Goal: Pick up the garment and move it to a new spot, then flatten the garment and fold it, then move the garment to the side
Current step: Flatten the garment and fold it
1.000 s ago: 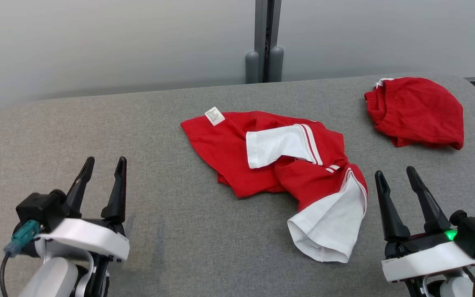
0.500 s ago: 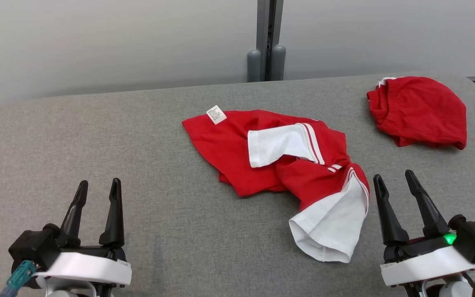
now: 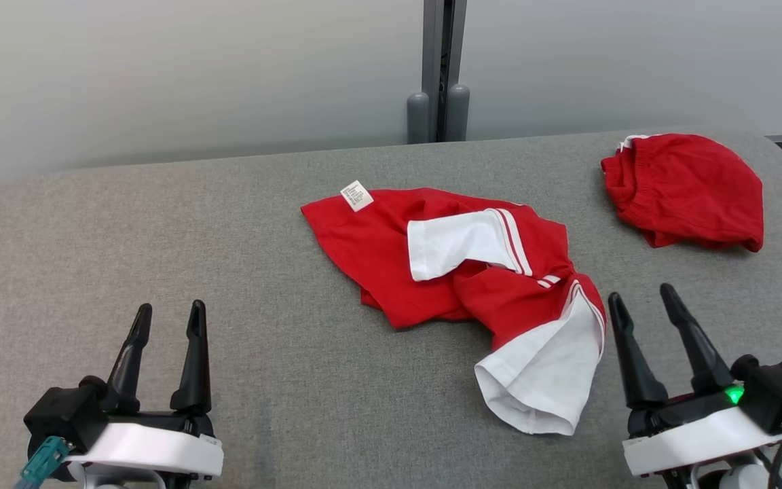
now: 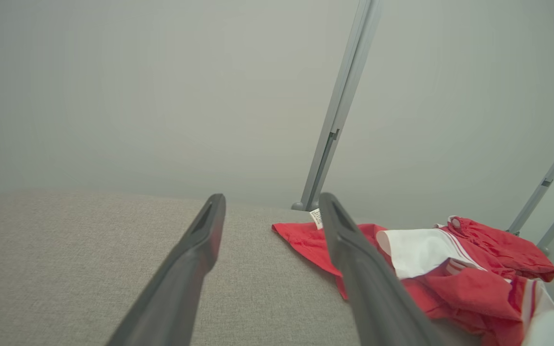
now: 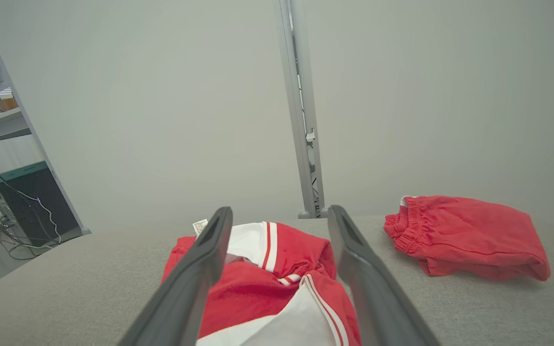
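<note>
Behind the scene, a plain pale wall [image 3: 160, 68] spans the head view, split by a grey upright post [image 3: 438, 61]. Below it, a tabletop [image 3: 160, 224] covered in grey fabric spreads across the view, and its far edge curves into rounded corners at left and right. Its left half is bare, leaving wide open room between the left gripper and the clothing.

Near the middle lies the garment [image 3: 377, 258], a crumpled red shirt. A white sleeve [image 3: 459, 241] is folded over its top, and a white panel [image 3: 547, 380] edged with red stripes trails toward the near right. It lies in the same heap as a second ago. Well apart from it, close to the far right corner, sits a bunched pair of red shorts [image 3: 690, 193] with an elastic waistband.

At the lower left, the left gripper [image 3: 169, 305] has drawn back toward the near edge since a second ago. Its two dark fingers stand wide apart and hold nothing, and the garment is well off to its right. At the lower right, the right gripper [image 3: 639, 292] has barely shifted. Its fingers are likewise spread wide and empty, just beside the white panel.

Smallest of all, a white label [image 3: 356, 195] sticks up at the garment's far left corner.
</note>
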Robot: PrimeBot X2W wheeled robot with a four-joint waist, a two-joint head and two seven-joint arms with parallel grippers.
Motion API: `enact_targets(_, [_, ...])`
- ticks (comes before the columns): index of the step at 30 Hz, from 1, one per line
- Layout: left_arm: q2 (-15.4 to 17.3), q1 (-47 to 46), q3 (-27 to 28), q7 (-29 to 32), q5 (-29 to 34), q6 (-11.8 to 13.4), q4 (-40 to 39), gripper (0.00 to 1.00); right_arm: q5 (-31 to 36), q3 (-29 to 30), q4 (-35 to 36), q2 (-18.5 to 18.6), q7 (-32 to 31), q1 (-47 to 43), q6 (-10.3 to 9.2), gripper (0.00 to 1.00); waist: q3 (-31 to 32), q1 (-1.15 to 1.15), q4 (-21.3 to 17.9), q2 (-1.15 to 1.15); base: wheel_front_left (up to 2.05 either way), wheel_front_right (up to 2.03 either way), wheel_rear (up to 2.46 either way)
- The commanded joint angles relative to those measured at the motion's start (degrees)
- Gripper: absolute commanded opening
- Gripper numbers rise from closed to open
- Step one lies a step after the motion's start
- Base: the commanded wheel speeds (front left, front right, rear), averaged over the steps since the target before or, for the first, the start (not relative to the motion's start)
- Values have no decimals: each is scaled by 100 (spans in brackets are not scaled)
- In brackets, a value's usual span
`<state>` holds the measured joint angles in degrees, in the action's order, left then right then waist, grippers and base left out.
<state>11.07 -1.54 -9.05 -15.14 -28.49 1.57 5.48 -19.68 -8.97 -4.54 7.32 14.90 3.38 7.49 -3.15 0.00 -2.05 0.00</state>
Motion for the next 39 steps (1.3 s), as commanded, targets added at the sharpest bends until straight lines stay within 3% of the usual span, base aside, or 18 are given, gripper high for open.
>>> enact_targets(1, [-15, 41, 33, -10, 36, -40, 24, 100, -35, -50, -39, 51, 20, 20, 2, 100, 21, 0, 7, 0, 0, 0, 0])
enact_targets(9, [-140, 24, 11, -11, 123, -142, 140, 100, -111, -721, -626, 322, -222, 576, 2, 100, 18, 0, 170, 0, 0, 0, 0])
enact_targets(22, [-394, -172, -35, -11, 139, -310, 458, 100, 110, -1404, -1996, 809, -1692, 2091, 2, 100, 28, 0, 1097, 0, 0, 0, 0])
enact_targets(25, [-452, -202, -17, -11, 166, -366, 536, 100, 195, -1836, -2388, 892, -2102, 2477, 1, 100, 34, 0, 1284, 0, 0, 0, 0])
enact_targets(31, [-511, -289, 9, -11, 205, -420, 604, 100, 69, -2618, -3000, 918, -2695, 3135, 1, 100, 10, 0, 1503, 0, 0, 0, 0])
enact_targets(39, [-566, -371, 32, -11, 248, -505, 706, 100, -34, -3033, -3999, 818, -3351, 3839, 1, 100, -92, 0, 1754, 0, 0, 0, 0])
